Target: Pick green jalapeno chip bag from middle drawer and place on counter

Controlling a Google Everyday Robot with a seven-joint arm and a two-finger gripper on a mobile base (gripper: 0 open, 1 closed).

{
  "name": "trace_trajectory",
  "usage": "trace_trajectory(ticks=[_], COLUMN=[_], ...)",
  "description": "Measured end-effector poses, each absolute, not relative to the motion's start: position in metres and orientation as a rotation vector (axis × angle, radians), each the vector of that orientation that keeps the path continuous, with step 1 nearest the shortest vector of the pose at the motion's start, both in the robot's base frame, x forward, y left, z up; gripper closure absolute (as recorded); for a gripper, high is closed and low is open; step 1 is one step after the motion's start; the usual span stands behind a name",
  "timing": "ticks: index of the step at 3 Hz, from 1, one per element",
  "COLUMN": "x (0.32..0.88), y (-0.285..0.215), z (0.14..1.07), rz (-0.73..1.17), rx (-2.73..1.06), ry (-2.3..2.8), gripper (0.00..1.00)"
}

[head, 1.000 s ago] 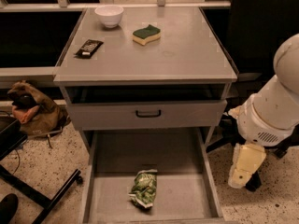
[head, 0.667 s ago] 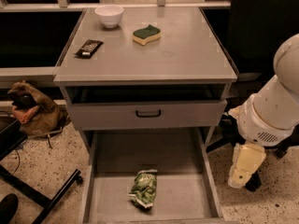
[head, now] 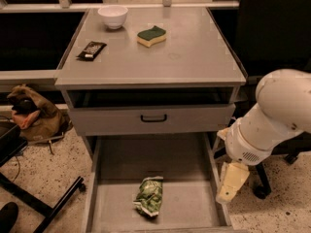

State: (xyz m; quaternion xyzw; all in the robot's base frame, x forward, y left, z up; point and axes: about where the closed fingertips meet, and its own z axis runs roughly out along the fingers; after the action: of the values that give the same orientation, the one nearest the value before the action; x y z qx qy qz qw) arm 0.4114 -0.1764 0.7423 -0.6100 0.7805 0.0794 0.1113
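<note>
Glossy green crumpled foil chip bag (head: pixel 149 203) lies on the floor of the open, shallow grey metal middle drawer (head: pixel 189 208), near its front. The cream-coloured gripper (head: pixel 232 183) hangs just outside the drawer's right wall, apart from the bag and holding nothing; it is fully open. The matte grey metal counter (head: pixel 194 57) sits above.

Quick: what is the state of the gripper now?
The gripper is fully open; it hangs beside the open drawer, away from the chip bag.

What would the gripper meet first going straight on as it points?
The cream gripper, right of the wide grey metal middle drawer, points down: probably that drawer's right wall or the speckled floor; depth unclear.
</note>
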Motion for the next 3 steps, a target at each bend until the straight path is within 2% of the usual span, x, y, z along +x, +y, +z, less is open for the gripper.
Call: trace_trajectory(ticks=[2, 3], x=[0.409, 0.409], y=[-0.117, -0.117], z=[0.691, 0.691], rz=[0.394, 0.394], rx=[-1.928, -1.928], ry=[2.137, 2.137], gripper=[0.0, 0.0])
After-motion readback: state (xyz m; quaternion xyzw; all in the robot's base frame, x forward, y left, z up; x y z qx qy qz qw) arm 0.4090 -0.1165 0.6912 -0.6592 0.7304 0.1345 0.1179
